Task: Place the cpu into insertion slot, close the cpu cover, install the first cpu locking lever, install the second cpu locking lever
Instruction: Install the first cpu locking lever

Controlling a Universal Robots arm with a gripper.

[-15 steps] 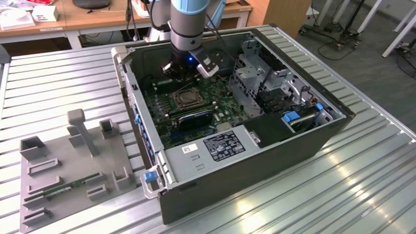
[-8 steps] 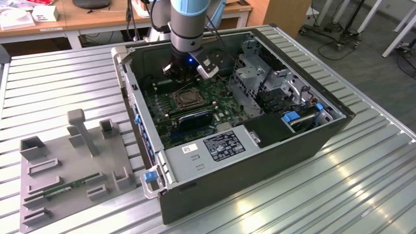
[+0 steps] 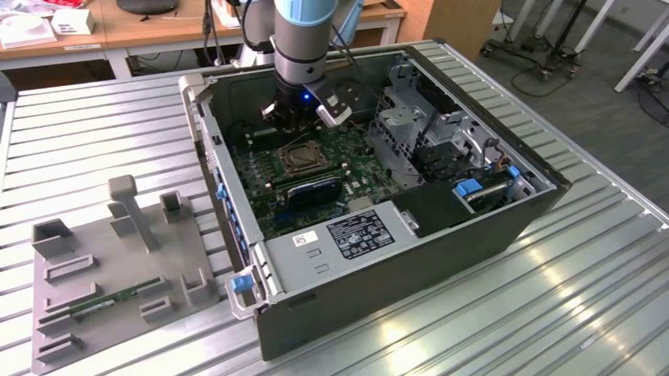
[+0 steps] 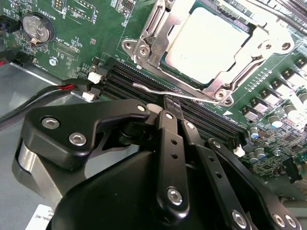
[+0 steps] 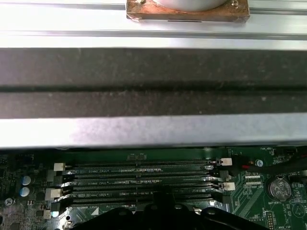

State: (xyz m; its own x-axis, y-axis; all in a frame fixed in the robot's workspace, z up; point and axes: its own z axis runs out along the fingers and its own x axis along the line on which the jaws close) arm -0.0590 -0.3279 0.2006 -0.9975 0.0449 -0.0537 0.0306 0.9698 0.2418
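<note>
In the exterior view your pincer [image 3: 293, 129] hangs beside the insertion slot [image 3: 298, 159]; in the second wrist view the cpu [image 4: 206, 40] lies in that slot under the cpu cover [image 4: 151, 31]; the pincer is squeezed together and touches a lever [image 4: 192, 97] beside the slot; in the first wrist view you see long memory slots [image 5: 139, 179].

Robotics lab: slatted aluminium bench [image 3: 585, 298], wooden desks [image 3: 157, 27] behind, wheeled equipment stands [image 3: 544, 55].
</note>
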